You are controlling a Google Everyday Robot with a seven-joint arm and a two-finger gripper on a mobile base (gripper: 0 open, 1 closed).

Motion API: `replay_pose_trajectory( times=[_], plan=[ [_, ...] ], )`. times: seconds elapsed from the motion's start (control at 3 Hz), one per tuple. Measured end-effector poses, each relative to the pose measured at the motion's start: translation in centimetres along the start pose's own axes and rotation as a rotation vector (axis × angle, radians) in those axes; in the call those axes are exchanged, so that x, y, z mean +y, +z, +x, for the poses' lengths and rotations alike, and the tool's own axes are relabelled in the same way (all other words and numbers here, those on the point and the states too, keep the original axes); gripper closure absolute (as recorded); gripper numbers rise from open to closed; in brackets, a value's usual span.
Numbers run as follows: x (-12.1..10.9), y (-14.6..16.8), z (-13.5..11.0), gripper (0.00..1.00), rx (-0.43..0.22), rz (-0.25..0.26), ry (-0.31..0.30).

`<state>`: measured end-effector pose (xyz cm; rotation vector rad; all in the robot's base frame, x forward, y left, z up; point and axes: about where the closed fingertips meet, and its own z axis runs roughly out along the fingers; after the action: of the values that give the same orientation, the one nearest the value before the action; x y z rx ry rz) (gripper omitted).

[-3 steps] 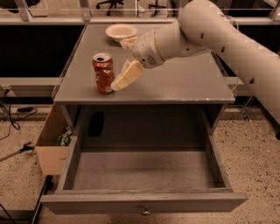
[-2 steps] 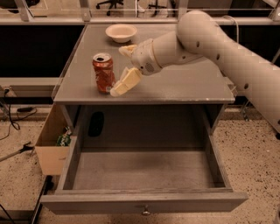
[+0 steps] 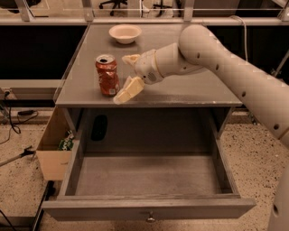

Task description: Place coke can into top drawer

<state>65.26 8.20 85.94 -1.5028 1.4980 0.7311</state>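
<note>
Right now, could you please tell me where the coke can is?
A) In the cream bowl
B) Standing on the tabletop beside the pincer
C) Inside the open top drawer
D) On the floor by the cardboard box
B: the coke can stands upright on the tabletop, close to the left of the open pincer, while the top drawer is pulled out below.

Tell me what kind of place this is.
Probably an office or lab: rolling chairs behind the counter, cables on the speckled floor. The open gripper is beside the coke can, above the open top drawer.
</note>
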Motion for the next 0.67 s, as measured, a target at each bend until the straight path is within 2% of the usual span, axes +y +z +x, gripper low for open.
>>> replay_pose_trajectory(
  times=[0.67],
  plan=[
    [-1.81,1.44,1.61,0.0,0.031,0.059,0.026]
  ],
)
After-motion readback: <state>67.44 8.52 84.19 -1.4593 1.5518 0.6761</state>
